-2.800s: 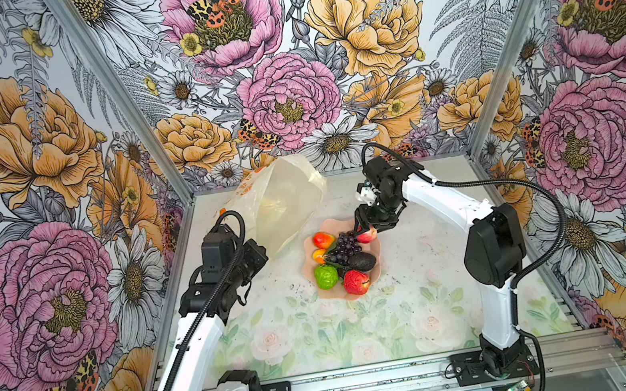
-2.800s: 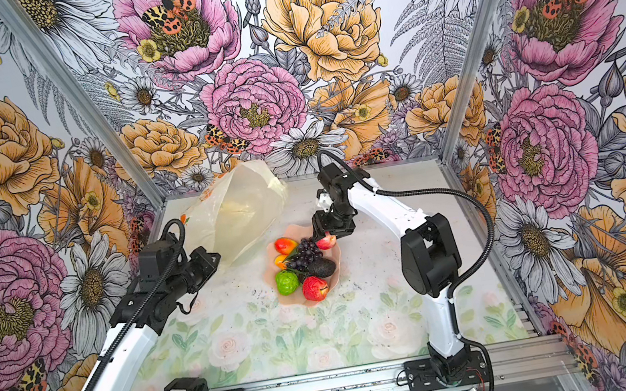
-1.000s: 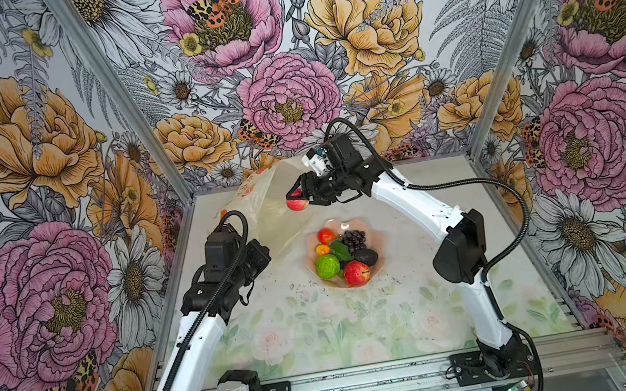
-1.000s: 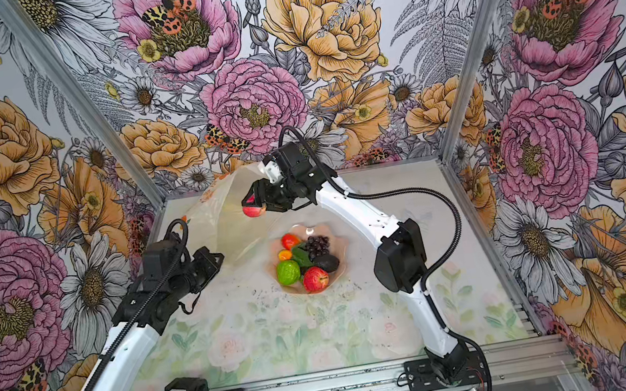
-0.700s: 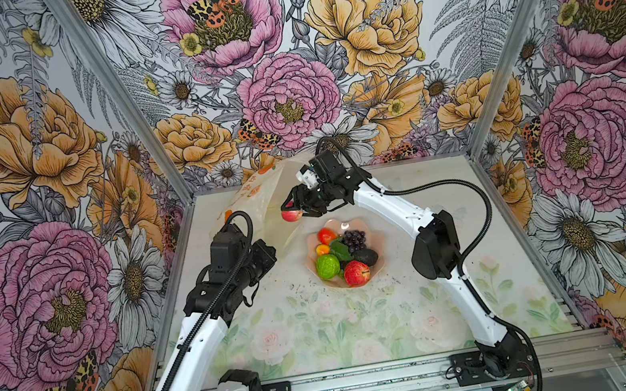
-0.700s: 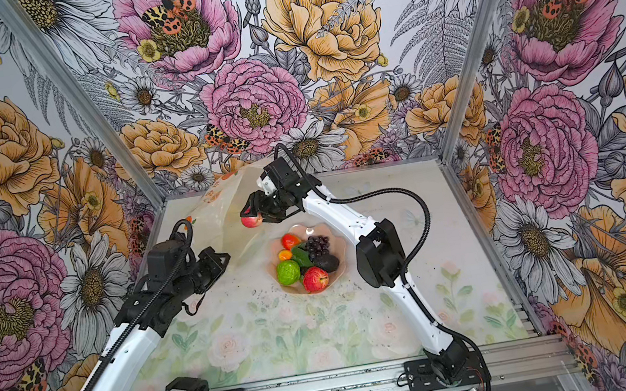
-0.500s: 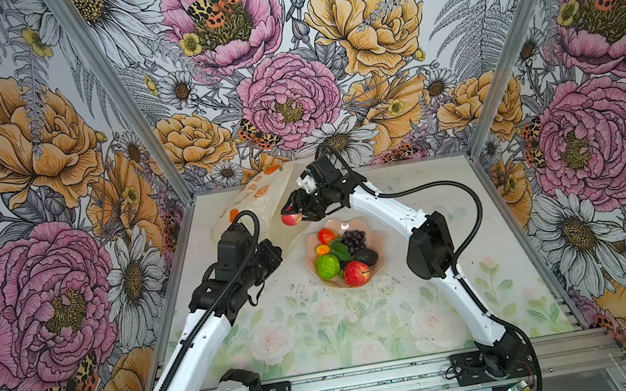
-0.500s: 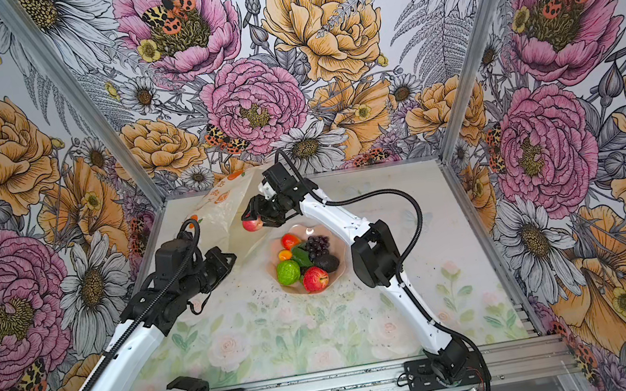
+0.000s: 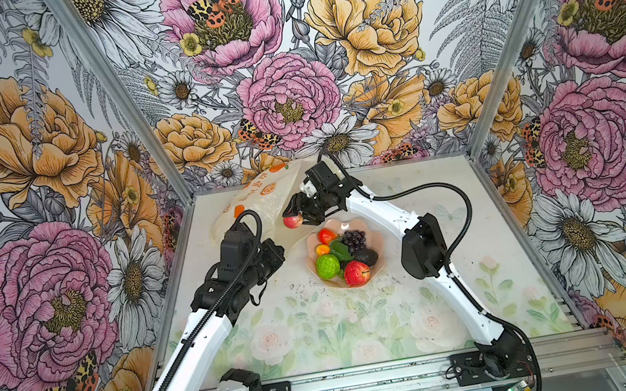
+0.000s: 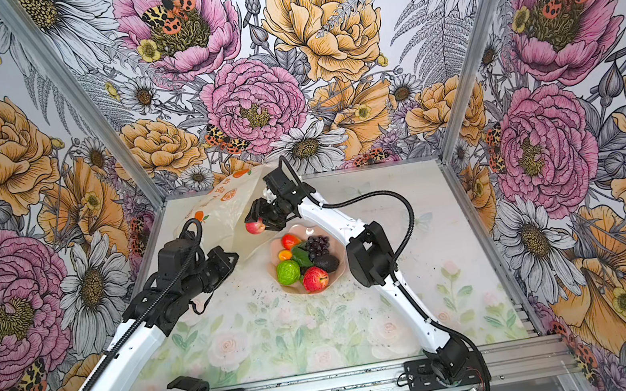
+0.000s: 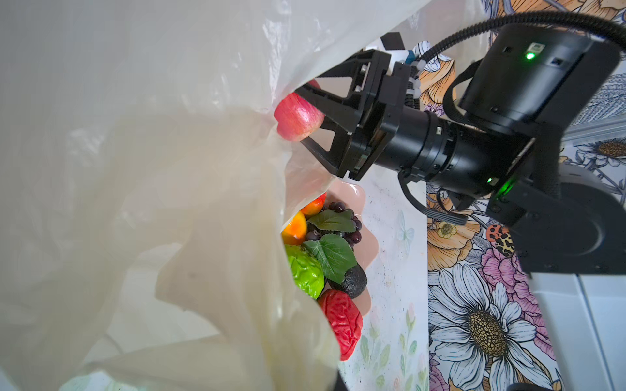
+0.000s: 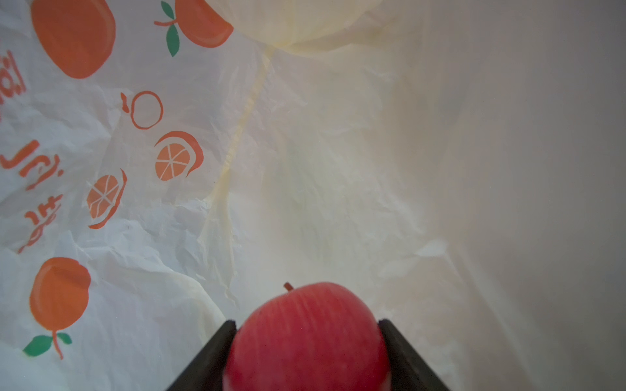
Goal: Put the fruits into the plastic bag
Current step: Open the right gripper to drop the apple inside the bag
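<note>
The plastic bag (image 9: 257,200) lies at the back left, pale yellow with orange prints, its mouth facing the bowl. My left gripper (image 9: 275,252) is shut on the bag's lower edge; in the left wrist view the plastic (image 11: 135,169) hides its fingers. My right gripper (image 9: 294,219) is shut on a red apple (image 9: 293,221) right at the bag's mouth. The right wrist view shows the apple (image 12: 306,338) between both fingers, with the bag's inside ahead. Another red apple (image 9: 356,273), a lime-green fruit (image 9: 327,265), grapes (image 9: 353,238), an avocado (image 9: 366,256) and a small orange (image 9: 322,249) are in the bowl.
The pink scalloped bowl (image 9: 377,237) stands mid-table, just right of the bag's mouth. The right arm's black elbow (image 9: 422,247) hangs close beside the bowl. Flowered walls close in three sides; an aluminium rail (image 9: 372,381) runs along the front.
The right gripper carried the red apple from the bowl leftward and back to the bag's mouth. The left arm shifted toward the bowl with the bag's edge, and the bag now lies lower.
</note>
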